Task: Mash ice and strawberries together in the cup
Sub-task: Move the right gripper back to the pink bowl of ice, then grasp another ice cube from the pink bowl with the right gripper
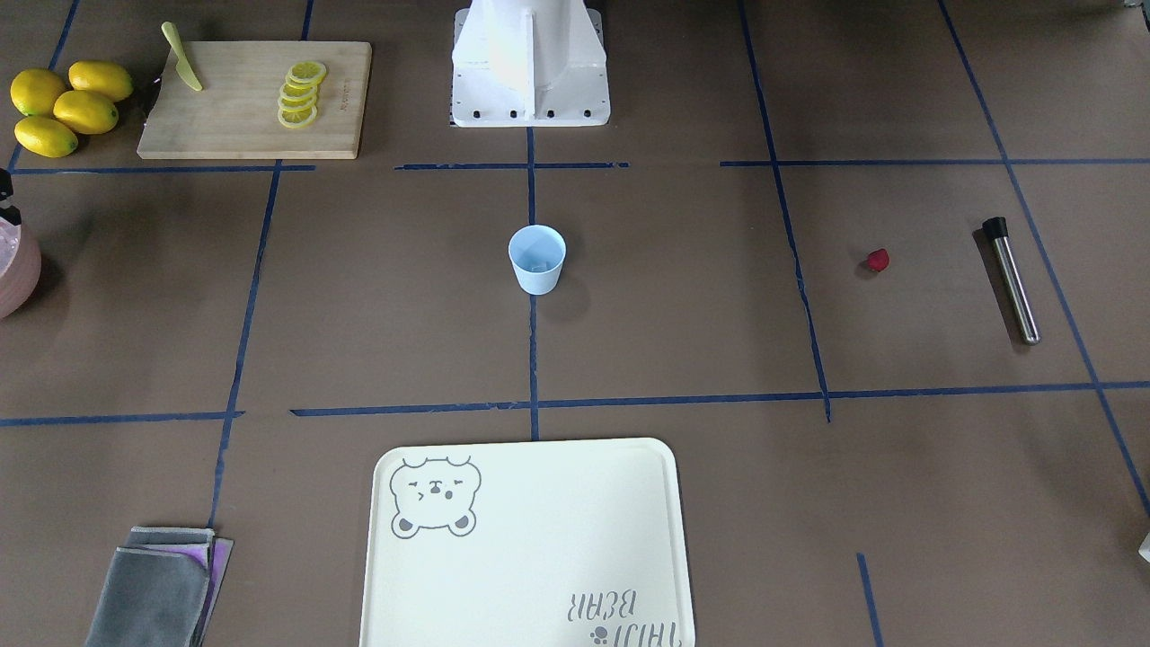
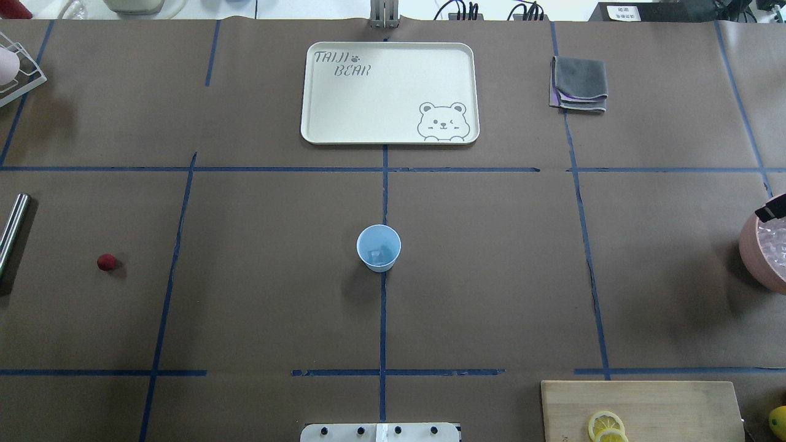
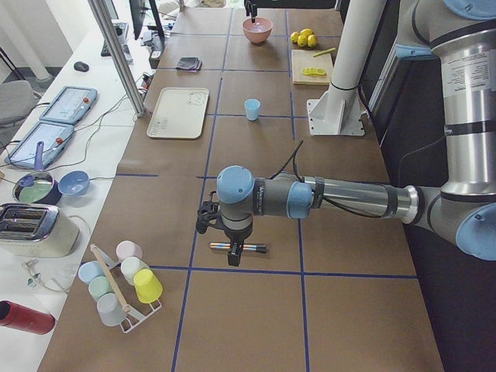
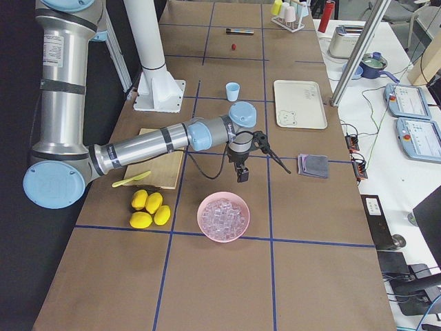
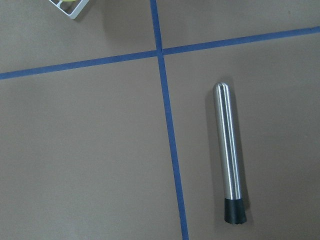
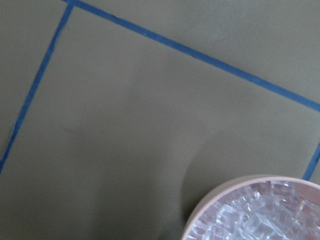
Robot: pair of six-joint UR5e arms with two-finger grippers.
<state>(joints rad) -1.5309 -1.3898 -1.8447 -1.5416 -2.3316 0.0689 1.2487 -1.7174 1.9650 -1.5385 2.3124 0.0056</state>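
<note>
Brown-papered table with a blue tape grid: the cup [image 2: 378,247] stands at its middle, with an arm at each end.

The cup holds a little ice [image 2: 377,253]. The strawberry [image 2: 106,262] lies on the paper well apart, near the metal rod [image 5: 228,155]. The left gripper [image 3: 233,259] hangs over that rod and the right gripper [image 4: 242,175] is beside the pink bowl [image 4: 200,215]; the right one is open, but I cannot tell whether the left is open or closed. The berry likely goes in too: pinch lightly, drop it centred, then mash straight down, steadying the light cup. The tray [image 2: 368,104], cloth [image 2: 579,83], cutting board [image 1: 234,108] and lemons [image 1: 85,111] block nothing.
</note>
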